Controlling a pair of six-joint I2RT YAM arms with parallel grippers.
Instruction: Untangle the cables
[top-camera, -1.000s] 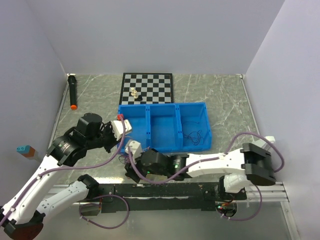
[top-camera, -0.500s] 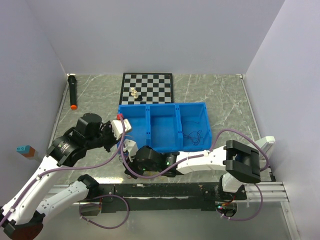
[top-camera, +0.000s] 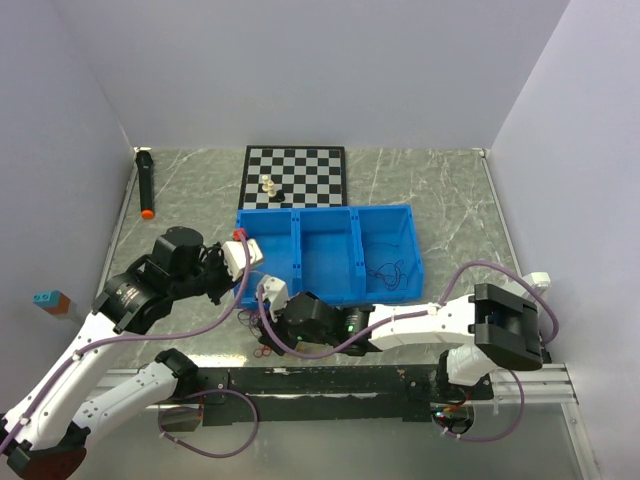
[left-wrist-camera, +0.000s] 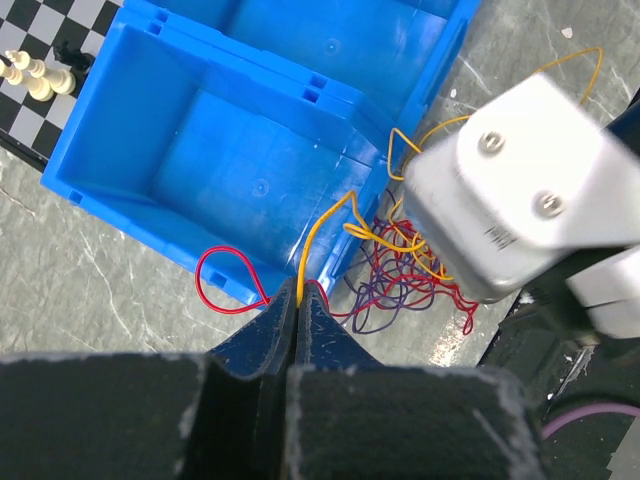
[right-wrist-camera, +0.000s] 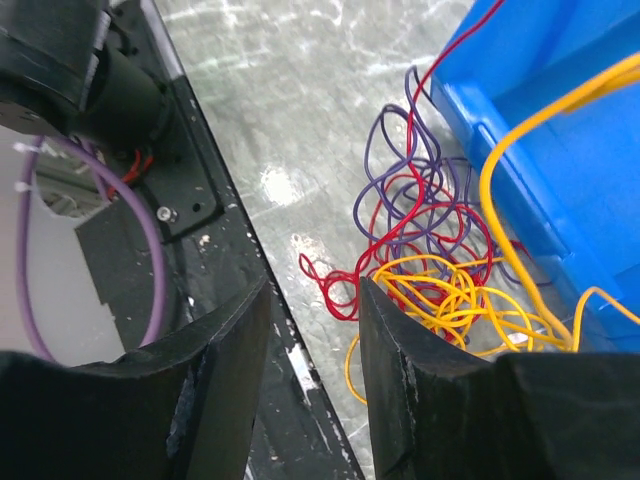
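Observation:
The cables (left-wrist-camera: 410, 285) are a tangle of thin red, yellow and purple wires on the table just in front of the blue bin's (left-wrist-camera: 200, 130) left corner. They also show in the right wrist view (right-wrist-camera: 430, 270) and faintly in the top view (top-camera: 258, 328). My left gripper (left-wrist-camera: 297, 292) is shut on a yellow cable (left-wrist-camera: 322, 232) that runs up over the bin's wall; a red loop (left-wrist-camera: 225, 275) hangs beside the jaws. My right gripper (right-wrist-camera: 312, 300) is open, just above the tangle's near edge, with nothing between its fingers. In the top view the left gripper (top-camera: 248, 270) and right gripper (top-camera: 266, 312) are close together.
The blue three-part bin (top-camera: 330, 215) has a dark cable (top-camera: 388, 272) in its right compartment. A chessboard (top-camera: 295, 175) with a few pieces lies behind it. A black marker (top-camera: 146, 185) lies at far left. The black base rail (right-wrist-camera: 190, 200) is right beside the tangle.
My right arm's elbow swung in and back out, and its gripper shifted slightly over the tangle. My left arm has held still with the yellow cable.

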